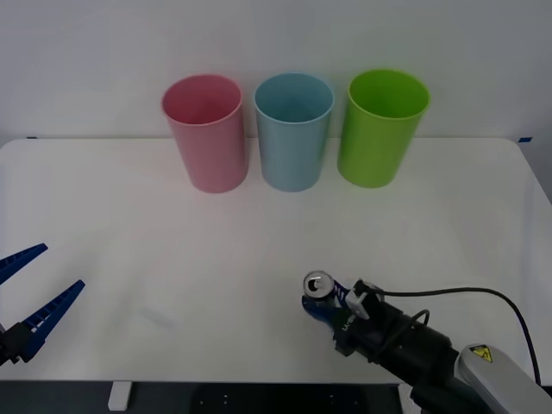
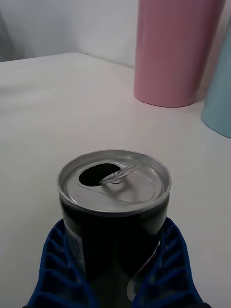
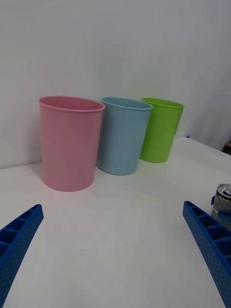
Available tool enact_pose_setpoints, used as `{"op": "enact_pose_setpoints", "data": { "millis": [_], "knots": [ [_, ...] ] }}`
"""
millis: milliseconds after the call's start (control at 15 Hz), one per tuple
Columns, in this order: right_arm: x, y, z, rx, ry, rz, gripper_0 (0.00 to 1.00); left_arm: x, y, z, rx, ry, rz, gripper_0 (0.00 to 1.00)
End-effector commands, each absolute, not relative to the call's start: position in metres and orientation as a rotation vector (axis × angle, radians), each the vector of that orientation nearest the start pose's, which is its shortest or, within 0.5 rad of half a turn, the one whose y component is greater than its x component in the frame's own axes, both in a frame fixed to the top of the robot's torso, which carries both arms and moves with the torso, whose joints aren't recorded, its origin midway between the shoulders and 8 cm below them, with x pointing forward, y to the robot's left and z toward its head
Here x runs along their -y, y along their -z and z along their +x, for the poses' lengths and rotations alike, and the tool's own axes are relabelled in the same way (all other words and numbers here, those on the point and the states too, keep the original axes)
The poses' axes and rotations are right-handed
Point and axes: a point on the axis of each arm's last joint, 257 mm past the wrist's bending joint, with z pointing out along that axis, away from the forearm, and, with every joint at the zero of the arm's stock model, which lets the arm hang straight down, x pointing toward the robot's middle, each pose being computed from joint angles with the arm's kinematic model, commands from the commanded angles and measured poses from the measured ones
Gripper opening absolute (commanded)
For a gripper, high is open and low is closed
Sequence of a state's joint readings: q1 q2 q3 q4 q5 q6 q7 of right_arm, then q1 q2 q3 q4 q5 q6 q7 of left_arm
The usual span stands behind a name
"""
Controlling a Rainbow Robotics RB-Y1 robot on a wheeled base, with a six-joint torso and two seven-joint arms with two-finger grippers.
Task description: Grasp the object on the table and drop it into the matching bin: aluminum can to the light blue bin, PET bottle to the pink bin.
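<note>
Right tool point(image 1: 321, 304) clamped on aluminum can point(image 1: 317, 285) near front of white surface point(image 1: 259, 250), well short of light blue bin point(image 1: 293, 131), left tool point(image 1: 34, 297) spread apart at left edge

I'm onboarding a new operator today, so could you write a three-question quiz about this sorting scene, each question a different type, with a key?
1. True or false: the right gripper has its blue fingers on either side of the aluminum can.
2. Multiple choice: which bin stands in the middle of the row at the far side of the table? A) the pink bin B) the light blue bin C) the lime green bin
3. Fill in: the left gripper sits at the table's near-left edge with its fingers ____.

Key: 1 true; 2 B; 3 open
</note>
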State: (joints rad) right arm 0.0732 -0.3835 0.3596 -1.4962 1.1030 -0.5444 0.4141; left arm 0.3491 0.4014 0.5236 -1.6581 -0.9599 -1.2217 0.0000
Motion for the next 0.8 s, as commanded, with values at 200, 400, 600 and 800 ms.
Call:
{"op": "enact_pose_setpoints", "data": {
  "millis": [200,400,600,800],
  "knots": [
    [0.081,0.298,0.423,-1.509,-0.507,-0.814,0.00,-0.330,0.169,0.342,-1.441,0.567,0.465,1.00],
    [0.098,0.282,0.431,-1.489,-0.518,-0.787,0.00,-0.330,0.169,0.342,-1.441,0.567,0.465,1.00],
    [0.112,0.265,0.432,-1.471,-0.576,-0.753,0.00,-0.330,0.169,0.342,-1.441,0.567,0.465,1.00],
    [0.123,0.240,0.432,-1.450,-0.634,-0.725,0.00,-0.330,0.169,0.342,-1.441,0.567,0.465,1.00]
  ]
}}
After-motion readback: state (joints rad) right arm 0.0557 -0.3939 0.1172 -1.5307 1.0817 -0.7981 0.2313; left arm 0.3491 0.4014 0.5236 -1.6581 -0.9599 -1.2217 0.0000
